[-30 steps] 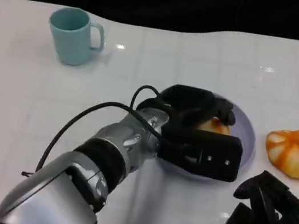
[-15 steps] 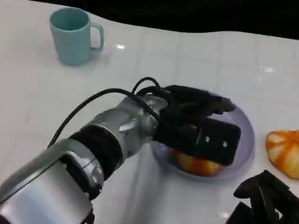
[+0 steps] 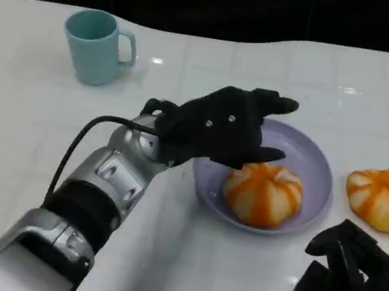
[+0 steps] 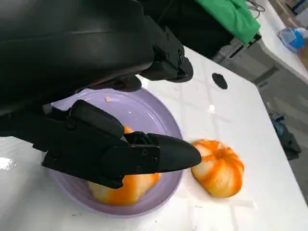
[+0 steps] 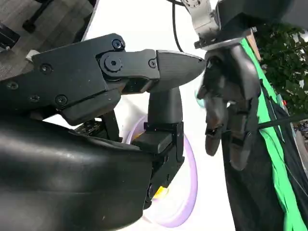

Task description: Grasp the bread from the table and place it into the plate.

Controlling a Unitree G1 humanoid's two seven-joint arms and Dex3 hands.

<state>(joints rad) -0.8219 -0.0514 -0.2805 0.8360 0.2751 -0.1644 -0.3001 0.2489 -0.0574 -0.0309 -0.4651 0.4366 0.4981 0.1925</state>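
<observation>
Left hand [image 3: 220, 127] hovers released over plate [image 3: 313, 155] — bread [image 3: 263, 194] inside, on white table [image 3: 24, 130].

Right hand [image 5: 144, 96] is holding nothing, fingers apart. Left hand [image 5: 228, 96] is hanging above the purple plate [image 5: 185, 192], fingers pointing sideways.

Bright overhead light glares off the white table [image 3: 283, 71], and the left hand [image 5: 226, 91] blurs in the right wrist view
</observation>
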